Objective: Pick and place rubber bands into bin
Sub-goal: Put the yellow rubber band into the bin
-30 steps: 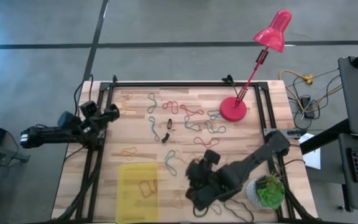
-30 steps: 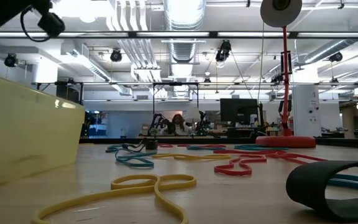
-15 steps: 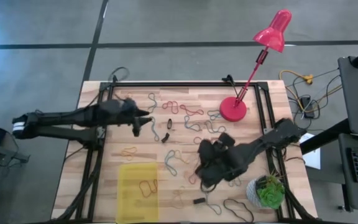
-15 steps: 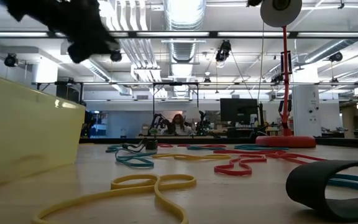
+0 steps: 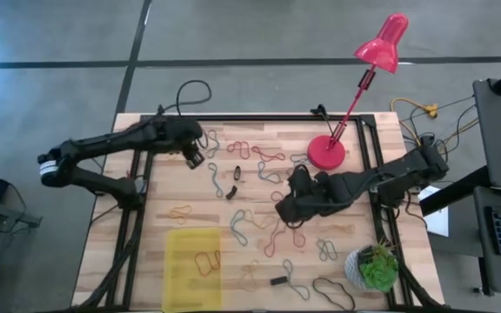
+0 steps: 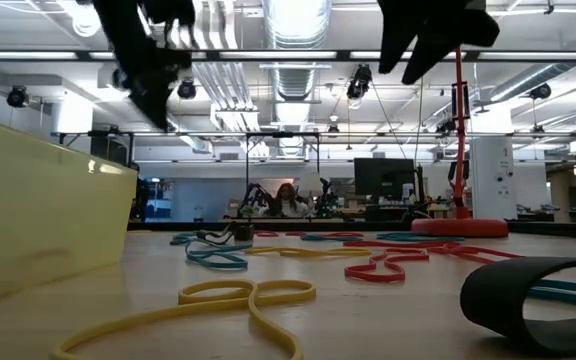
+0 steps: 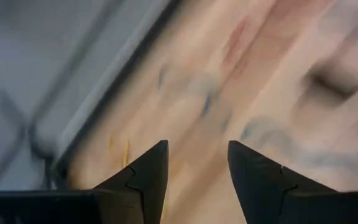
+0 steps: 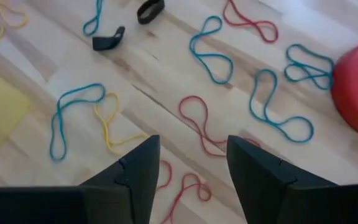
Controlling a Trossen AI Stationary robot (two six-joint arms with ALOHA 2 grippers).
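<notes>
Both arms have moved since the earlier frames. The left pincer (image 5: 193, 156), a second ago parked off the left edge, now hangs over the far-left corner with its jaws apart and nothing between them (its wrist view is blurred, so the arm is probably moving). The right pincer (image 5: 287, 207), which a second ago was down at the near side by the potted plant (image 5: 375, 266), has travelled toward the centre and hovers there, jaws apart and empty, above a red band (image 8: 199, 123) and a blue and yellow pair (image 8: 84, 118).

That suggests a fresh pick is being lined up, with the right arm closest to a target.

The rubber bands (image 5: 263, 165) lie scattered across the worktop's centre and far half, a few near the red lamp base (image 5: 326, 153). The bin (image 5: 192, 264) sits at the near left, holding at least one band; most of the job remains.
</notes>
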